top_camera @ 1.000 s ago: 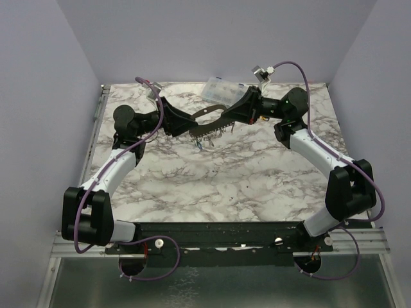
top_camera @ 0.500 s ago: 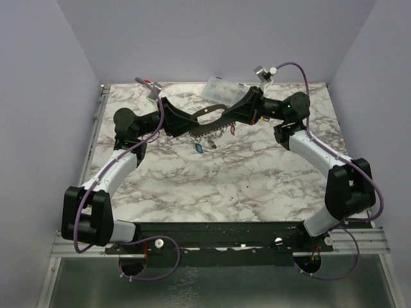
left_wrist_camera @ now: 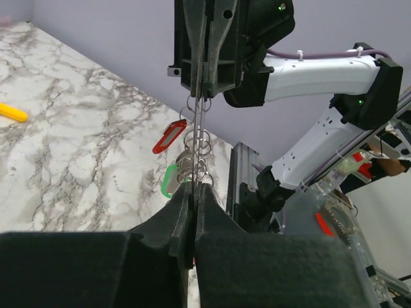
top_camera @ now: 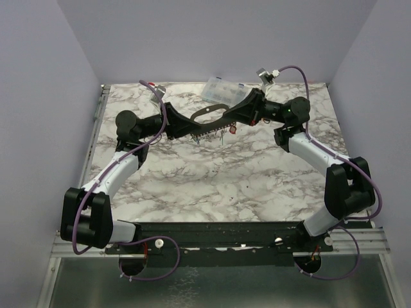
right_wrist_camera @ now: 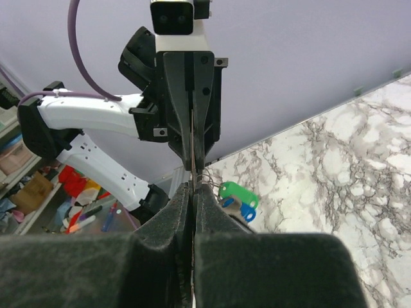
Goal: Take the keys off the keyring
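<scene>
The keyring (top_camera: pixel 209 118) is a flat dark plate with a handle opening, held in the air between both grippers, seen edge-on as a wire (left_wrist_camera: pixel 199 144). My left gripper (top_camera: pixel 192 126) is shut on its near end (left_wrist_camera: pixel 192 187). My right gripper (top_camera: pixel 226 115) is shut on the other end (right_wrist_camera: pixel 193 190). Several keys hang from small rings on the plate (top_camera: pixel 215 133): a red tag (left_wrist_camera: pixel 169 136), a green tag (left_wrist_camera: pixel 168 181) (right_wrist_camera: pixel 237 191) and a blue tag (right_wrist_camera: pixel 243 209). A yellow tag (left_wrist_camera: pixel 13 112) lies apart on the marble table.
A clear plastic compartment box (top_camera: pixel 225 90) sits at the table's far edge, just behind the right gripper. The marble table top (top_camera: pixel 212 179) spreads below the arms. Purple walls close in the back and sides.
My left gripper has gone from part open to shut on the keyring. The hanging keys still hang from the raised keyring, and both grippers have barely moved.
</scene>
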Robot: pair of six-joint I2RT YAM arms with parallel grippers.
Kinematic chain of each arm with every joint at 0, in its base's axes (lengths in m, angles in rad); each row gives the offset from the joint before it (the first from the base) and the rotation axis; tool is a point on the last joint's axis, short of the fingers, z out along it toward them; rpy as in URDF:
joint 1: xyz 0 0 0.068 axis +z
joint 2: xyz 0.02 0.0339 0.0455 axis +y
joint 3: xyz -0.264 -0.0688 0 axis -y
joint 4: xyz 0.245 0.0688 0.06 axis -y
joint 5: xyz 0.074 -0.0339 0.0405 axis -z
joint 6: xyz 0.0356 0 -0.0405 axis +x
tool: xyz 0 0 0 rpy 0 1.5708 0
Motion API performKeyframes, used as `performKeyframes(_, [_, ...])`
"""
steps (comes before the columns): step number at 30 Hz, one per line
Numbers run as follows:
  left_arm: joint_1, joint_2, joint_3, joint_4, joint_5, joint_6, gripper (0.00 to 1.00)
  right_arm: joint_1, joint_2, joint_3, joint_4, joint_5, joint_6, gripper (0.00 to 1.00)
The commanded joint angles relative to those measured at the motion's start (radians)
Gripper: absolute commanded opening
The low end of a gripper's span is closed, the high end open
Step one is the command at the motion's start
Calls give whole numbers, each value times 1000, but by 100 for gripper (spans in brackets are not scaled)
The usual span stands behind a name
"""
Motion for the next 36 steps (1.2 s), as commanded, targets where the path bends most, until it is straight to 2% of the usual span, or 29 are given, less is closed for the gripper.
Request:
performKeyframes(1, [-1,-20,23,23,49,3,0,-7,-9,-10,44,-44,-20,4])
performKeyframes(2, [-1,-18,30,24,61,3,0,-7,-15,-10,8,-74,-69,16])
performKeyframes(4, [-1,-15,38,26,81,6,0,-9,-34,-5,-107,-146,-173,51])
performKeyframes(7, [-2,-8,51,25,120,2,0,-11,-62,40,-451,-241,-449,79])
performKeyframes(9, [-3,-4,55,21,140,1,0,-12,-73,132,-880,-239,-792,88])
performKeyframes(11, [-3,6,54,16,152,-10,0,-10,-69,246,-1328,-180,-1176,91])
performKeyframes(12, [-3,12,55,13,157,-15,0,-11,-65,277,-1442,-155,-1257,92])
performKeyframes(15, [-2,19,43,-3,127,-17,0,-11,-58,361,-1679,-90,-1437,92])
performKeyframes(17, [-2,14,25,-50,58,0,0,-10,-51,400,-1767,-52,-1483,92])
performKeyframes(18, [-3,-2,23,-99,20,41,0,-10,-46,416,-1802,-36,-1502,92])
performKeyframes(19, [-3,-22,40,-225,-26,133,0,-11,-43,428,-1832,-25,-1511,92])
performKeyframes(21, [-3,-46,125,-578,-148,344,0,-12,-45,438,-1872,-19,-1522,93])
performKeyframes(22, [-5,-46,156,-686,-203,392,0,-11,-49,438,-1875,-19,-1515,93])
performKeyframes(23, [-6,-45,173,-741,-231,423,0,-11,-54,437,-1869,-17,-1501,93])
performKeyframes(25, [-19,-38,207,-832,-195,526,0,-14,-63,445,-1870,-14,-1493,94])
performKeyframes(32, [-174,-22,380,-1334,-287,1080,0,-18,-46,581,-1959,58,-1554,94])
performKeyframes(34, [-239,-8,409,-1418,-323,1175,0,-18,-27,605,-1981,44,-1560,94])
performKeyframes(36, [-276,3,421,-1443,-329,1198,0,-17,-12,612,-2003,18,-1575,93])
